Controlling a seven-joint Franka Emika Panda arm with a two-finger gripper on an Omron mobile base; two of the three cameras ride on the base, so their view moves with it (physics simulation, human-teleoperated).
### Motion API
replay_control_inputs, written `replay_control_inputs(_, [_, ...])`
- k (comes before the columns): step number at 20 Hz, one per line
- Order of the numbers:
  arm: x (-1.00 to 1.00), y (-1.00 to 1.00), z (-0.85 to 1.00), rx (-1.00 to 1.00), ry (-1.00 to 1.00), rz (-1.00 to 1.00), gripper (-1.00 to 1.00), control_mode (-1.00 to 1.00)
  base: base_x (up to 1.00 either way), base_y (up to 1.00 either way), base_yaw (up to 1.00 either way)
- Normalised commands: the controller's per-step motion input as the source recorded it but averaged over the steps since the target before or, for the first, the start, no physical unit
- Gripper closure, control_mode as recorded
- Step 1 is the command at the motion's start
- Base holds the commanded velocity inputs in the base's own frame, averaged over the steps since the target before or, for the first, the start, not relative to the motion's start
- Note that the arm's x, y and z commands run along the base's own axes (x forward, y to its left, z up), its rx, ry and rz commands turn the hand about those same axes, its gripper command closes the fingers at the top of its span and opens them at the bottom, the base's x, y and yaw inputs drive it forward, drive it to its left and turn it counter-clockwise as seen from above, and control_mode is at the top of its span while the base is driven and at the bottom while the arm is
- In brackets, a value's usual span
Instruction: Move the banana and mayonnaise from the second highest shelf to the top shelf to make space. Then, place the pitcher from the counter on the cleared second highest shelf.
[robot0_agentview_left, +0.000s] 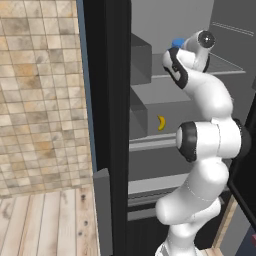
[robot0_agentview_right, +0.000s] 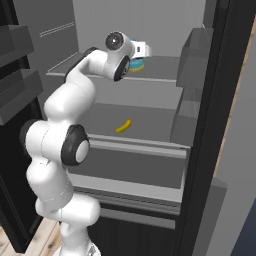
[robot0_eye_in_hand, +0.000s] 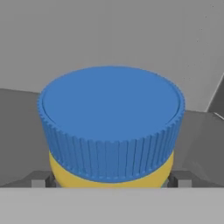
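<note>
Hand view puts the mayonnaise directly ahead of you, its ribbed blue lid and yellow band taking up most of the picture. The gripper stands spread wide, one dark fingertip showing at either side of the jar's band; you cannot tell from this angle whether either pad touches the jar. The teal body below the band is cut off.

Right base view shows the arm reaching into the open fridge, with the jar standing on the top shelf just past the hand. The wrist covers much of the jar, so you see only a sliver of blue and yellow. Bare shelf lies to the jar's right, up to the grey door bins at the right edge.

Left base view shows only a small blue patch of the lid beside the upper arm link.

The banana lies on the second highest shelf, near its thick pale front rail and well apart from the jar above. Open shelf lies around it on all sides in the right base view. In the left base view the banana sits just left of the arm's elbow, and the arm hides the right part of that shelf.
</note>
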Motion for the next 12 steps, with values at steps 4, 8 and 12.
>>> replay_control_inputs(4, [0.06, -0.44, -0.44, 0.08, 0.2, -0.12, -1.0, -1.0, 0.0, 0.0, 0.0])
replay_control_inputs(8, [0.0, -0.45, -0.67, 0.09, 0.24, -0.11, -1.0, -1.0, 0.0, 0.0, 0.0])
replay_control_inputs(12, [0.0, -0.4, -0.97, 0.07, 0.17, -0.11, -1.0, -1.0, 0.0, 0.0, 0.0])
